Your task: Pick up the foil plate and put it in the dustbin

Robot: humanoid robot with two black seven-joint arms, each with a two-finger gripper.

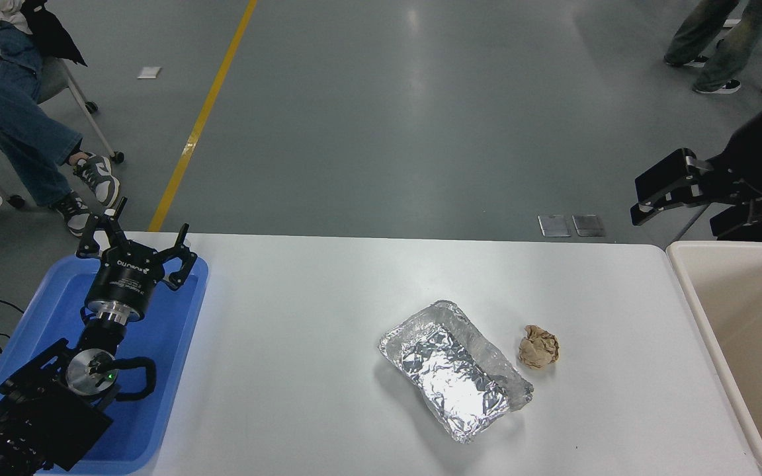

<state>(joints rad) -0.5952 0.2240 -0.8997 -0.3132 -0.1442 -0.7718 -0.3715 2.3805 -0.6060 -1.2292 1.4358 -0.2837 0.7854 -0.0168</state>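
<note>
The foil plate (pixel 455 370) lies flat on the white table (pixel 301 344), right of centre, its long side running diagonally. The beige dustbin (pixel 693 311) stands at the table's right end, only partly in view, and what shows of its inside is bare. My right gripper (pixel 664 190) comes in from the right edge. It is open and empty, held in the air past the table's far edge near the dustbin's far left corner, well away from the foil plate. My left gripper (pixel 137 239) is parked open over the blue tray.
A crumpled brown paper ball (pixel 539 346) lies just right of the foil plate, between it and the dustbin. A blue plastic tray (pixel 179 370) sits at the table's left under the left arm. A person sits at the far left, and another person's legs show at the top right.
</note>
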